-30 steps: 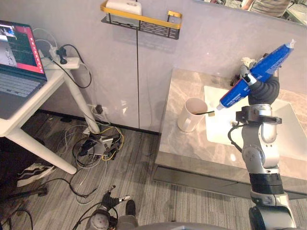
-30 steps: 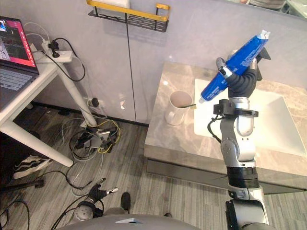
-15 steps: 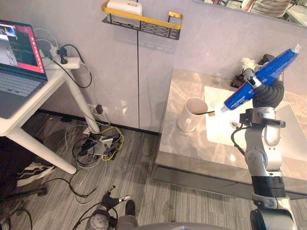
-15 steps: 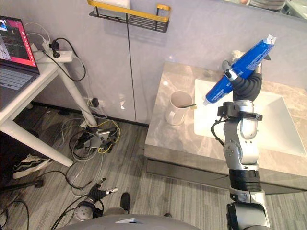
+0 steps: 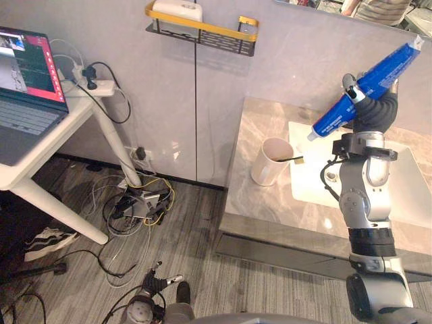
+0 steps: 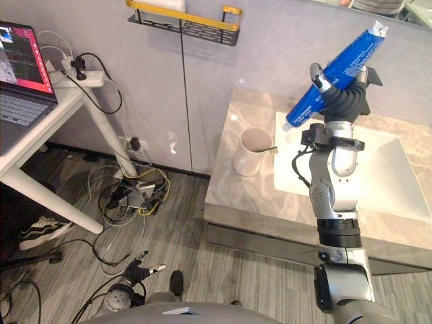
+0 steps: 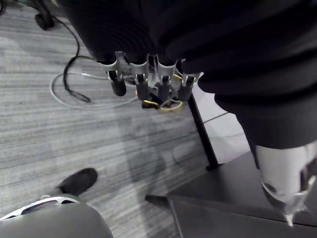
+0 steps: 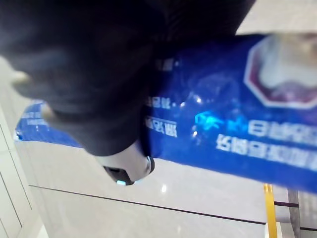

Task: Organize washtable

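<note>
One hand, the left (image 7: 159,82), hangs low over the grey striped floor (image 7: 74,139), its fingers loosely straight and empty. Farther off, a white ceramic cup (image 5: 270,162) stands on the beige marble counter (image 5: 250,196) beside the white basin (image 5: 405,196). Raised over the basin, the right hand (image 5: 372,110) grips a blue plastic toothpaste tube (image 5: 368,75), slanted with its cap end down.

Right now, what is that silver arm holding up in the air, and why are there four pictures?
It's a robot shaped like a person. Two pictures come from its head, looking down; two come from little cameras on its wrists. Its right hand grips a blue toothpaste tube, held high above a marble washtable. On the washtable stands a white cup, next to the white sink. Its left hand hangs low over the floor, fingers relaxed, holding nothing.
</note>
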You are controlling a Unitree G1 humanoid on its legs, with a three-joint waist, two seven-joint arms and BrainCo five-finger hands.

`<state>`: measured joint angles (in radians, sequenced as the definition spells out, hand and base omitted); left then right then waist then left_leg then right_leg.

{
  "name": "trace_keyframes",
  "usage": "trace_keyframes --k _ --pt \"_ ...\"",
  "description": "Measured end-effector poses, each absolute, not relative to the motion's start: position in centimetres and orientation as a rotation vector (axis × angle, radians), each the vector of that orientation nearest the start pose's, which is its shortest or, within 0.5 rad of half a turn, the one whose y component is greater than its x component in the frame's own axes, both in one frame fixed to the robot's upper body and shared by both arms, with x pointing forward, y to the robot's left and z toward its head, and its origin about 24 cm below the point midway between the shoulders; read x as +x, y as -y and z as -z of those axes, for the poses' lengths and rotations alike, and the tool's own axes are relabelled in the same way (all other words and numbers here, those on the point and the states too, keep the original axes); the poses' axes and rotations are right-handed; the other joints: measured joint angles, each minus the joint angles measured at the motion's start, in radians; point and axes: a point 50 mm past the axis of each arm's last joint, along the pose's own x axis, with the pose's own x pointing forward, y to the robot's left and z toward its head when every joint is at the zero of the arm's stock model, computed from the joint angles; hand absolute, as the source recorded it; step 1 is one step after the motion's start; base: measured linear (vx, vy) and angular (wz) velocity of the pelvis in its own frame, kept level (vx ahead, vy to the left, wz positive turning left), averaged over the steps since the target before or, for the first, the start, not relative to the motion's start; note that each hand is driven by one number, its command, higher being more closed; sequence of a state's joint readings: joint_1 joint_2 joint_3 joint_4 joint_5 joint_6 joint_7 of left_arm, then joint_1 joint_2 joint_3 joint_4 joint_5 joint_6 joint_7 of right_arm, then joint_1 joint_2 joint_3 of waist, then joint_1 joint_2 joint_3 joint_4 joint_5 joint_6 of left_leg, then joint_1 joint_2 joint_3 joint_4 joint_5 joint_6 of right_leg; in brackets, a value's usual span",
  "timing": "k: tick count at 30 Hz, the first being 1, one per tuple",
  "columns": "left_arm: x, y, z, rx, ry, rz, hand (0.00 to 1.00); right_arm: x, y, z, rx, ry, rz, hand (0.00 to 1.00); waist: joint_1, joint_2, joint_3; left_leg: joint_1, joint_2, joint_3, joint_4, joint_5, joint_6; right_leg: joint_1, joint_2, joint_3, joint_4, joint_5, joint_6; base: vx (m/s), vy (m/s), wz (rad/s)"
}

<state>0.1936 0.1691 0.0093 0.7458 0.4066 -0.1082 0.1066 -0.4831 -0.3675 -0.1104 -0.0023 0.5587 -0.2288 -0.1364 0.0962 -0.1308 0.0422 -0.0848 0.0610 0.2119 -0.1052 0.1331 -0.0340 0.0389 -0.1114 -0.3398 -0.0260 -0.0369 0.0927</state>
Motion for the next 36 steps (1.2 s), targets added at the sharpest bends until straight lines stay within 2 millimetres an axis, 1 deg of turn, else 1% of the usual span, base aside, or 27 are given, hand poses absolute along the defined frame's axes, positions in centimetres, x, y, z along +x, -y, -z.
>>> trace_keyframes --k 14,25,33,36 --pt "12.0 -21.7 12.8 0.552 -0.820 0.007 0.00 30.8 21.5 -21.5 0.271 0.702 0.071 1.00 0.001 0.000 0.000 -0.001 0.000 0.000 0.000 0.000 0.000 0.000 0.000 0.000 0.000 0.000 0.000 0.00 0.000 0.00" --pt "12.0 -21.7 12.8 0.552 -0.826 0.006 0.00 30.9 20.9 -21.3 0.264 0.681 0.045 1.00 0.002 0.002 0.002 -0.001 0.000 0.000 0.000 0.000 0.000 0.000 0.000 0.000 -0.001 0.000 0.000 0.00 0.000 0.00" --pt "12.0 -21.6 12.8 0.551 -0.824 0.006 0.00 31.1 19.9 -20.8 0.289 0.660 0.017 1.00 0.003 0.005 0.006 -0.002 0.000 0.000 0.000 -0.001 0.000 -0.001 0.000 0.000 -0.001 0.000 0.000 0.00 0.000 0.00" --pt "12.1 -21.6 12.7 0.550 -0.820 0.007 0.00 31.1 19.3 -20.7 0.253 0.657 -0.008 1.00 0.004 0.008 0.020 -0.002 0.000 -0.001 0.000 -0.002 0.001 -0.001 0.000 0.000 0.000 0.000 0.000 0.00 0.000 0.00"
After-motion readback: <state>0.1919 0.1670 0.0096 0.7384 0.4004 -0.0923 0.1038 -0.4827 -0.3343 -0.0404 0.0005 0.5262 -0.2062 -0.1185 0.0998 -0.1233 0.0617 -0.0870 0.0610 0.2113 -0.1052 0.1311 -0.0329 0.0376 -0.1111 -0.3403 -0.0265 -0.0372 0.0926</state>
